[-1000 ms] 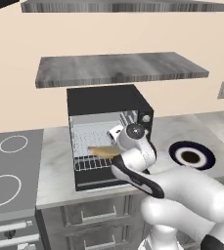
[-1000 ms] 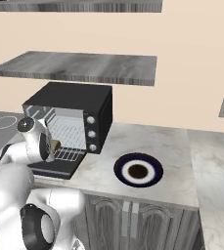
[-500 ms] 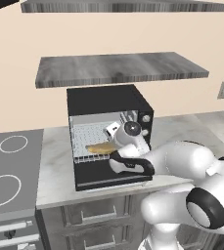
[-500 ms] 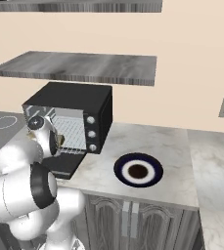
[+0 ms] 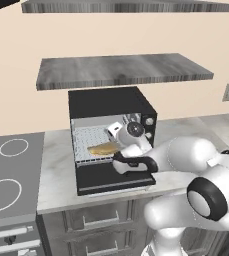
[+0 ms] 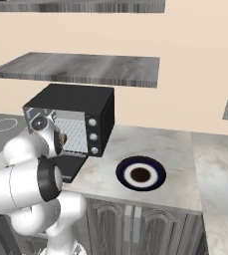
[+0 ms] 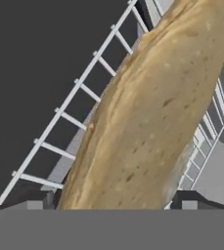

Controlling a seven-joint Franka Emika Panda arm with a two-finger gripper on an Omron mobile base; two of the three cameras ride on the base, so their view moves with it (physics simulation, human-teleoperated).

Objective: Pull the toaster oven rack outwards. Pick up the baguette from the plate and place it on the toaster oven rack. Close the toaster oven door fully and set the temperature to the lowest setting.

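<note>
The claw [image 7: 113,202] has its two fingers spread wide, one on each side of the baguette [image 7: 152,112], and it doesn't look clamped on it, so I'd call it let go. The bread lies right under the claw on the wire rack [image 7: 69,119]. From the left base view the rack [image 5: 92,142] sits in the mouth of the toaster oven [image 5: 108,102], with the door [image 5: 113,179] dropped flat below the hand. Knobs [image 6: 91,136] are just off to the side. The plate [image 6: 141,173] sits well away on the counter [image 6: 185,164].
</note>
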